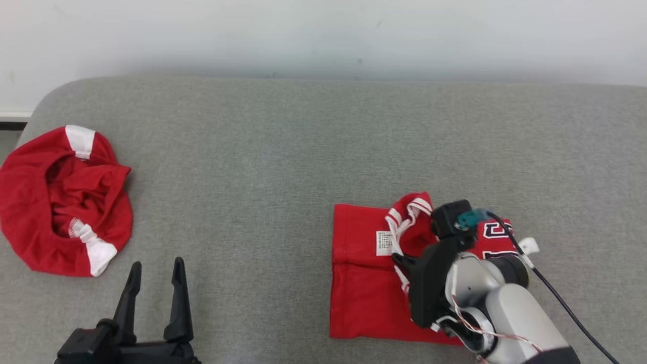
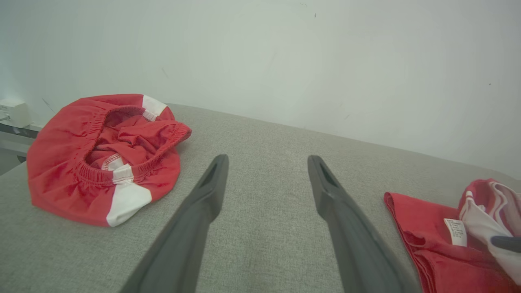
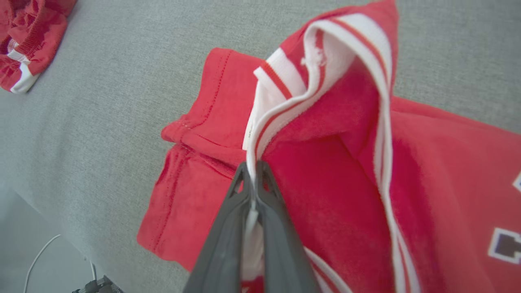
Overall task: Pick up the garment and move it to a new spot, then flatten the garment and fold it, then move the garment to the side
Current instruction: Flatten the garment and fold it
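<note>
**Jersey pinched by its trim, far right of the shorts**

The pale forearm and black wrist of the right arm cover the near right part of the red jersey (image 1: 364, 283) in the head view, so its full outline cannot be made out. The dark lettering (image 1: 493, 230) on its chest is partly hidden there and cut off at the edge of the right wrist view. The print on its white label (image 1: 384, 243) is too small to read.

The jersey lies folded on the worktop (image 1: 252, 151), well to the right of the shorts (image 1: 30, 212). The right tool (image 3: 253, 167) is clenched on the jersey's trim (image 3: 285, 73), with the white strip running down between its two pressed-together fingers. That edge is lifted into a soft, peaked fold.

The left tool (image 1: 156, 264) stands released, just right of the shorts and nearer the robot, touching nothing (its base runs off the bottom edge).

The jersey is smooth red knit with stitched hems and white ribbed trim carrying thin red stripes. The shorts are a crumpled, rounded heap of red cloth with a gathered elastic waistband and white panels. The worktop is covered in grey woven fabric with a rounded corner.
</note>
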You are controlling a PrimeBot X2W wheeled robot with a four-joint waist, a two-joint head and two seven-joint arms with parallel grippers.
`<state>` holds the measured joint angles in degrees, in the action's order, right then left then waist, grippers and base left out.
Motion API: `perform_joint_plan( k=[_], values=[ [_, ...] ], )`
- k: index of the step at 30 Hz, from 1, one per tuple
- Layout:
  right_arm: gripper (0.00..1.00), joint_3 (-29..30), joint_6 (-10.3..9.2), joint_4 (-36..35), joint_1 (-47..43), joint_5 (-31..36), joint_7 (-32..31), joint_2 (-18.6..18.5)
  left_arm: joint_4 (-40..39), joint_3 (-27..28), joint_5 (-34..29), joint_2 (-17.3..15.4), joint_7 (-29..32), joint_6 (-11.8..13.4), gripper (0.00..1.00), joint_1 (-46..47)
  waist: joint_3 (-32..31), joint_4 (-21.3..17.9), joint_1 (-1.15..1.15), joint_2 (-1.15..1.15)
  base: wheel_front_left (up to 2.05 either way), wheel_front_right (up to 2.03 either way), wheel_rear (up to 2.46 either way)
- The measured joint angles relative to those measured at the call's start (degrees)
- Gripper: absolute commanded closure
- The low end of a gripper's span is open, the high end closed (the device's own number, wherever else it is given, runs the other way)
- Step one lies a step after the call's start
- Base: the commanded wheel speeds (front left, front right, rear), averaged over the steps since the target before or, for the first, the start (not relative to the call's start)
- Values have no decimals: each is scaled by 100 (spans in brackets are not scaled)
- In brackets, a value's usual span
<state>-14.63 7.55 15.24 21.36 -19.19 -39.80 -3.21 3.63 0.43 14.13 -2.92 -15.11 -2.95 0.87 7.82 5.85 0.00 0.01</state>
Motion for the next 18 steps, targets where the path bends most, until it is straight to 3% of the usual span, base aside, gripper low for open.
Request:
perform_joint_plan(
  k=[13,14,15,18],
  values=[
    [100,-864,0,1256,895,-606,385,23,56,-135,58,1,0,18,0,102,108,317,0,0,0,0,0],
    [84,-903,0,1315,941,-630,422,23,57,-135,58,1,0,18,0,105,115,327,0,0,0,0,0],
    [0,-954,0,1355,980,-682,470,19,60,-137,59,1,0,18,0,111,120,335,0,0,0,0,0],
    [0,-1071,0,1337,1067,-1054,736,23,75,-122,59,1,0,19,0,123,115,333,0,0,0,0,0]
  ],
)
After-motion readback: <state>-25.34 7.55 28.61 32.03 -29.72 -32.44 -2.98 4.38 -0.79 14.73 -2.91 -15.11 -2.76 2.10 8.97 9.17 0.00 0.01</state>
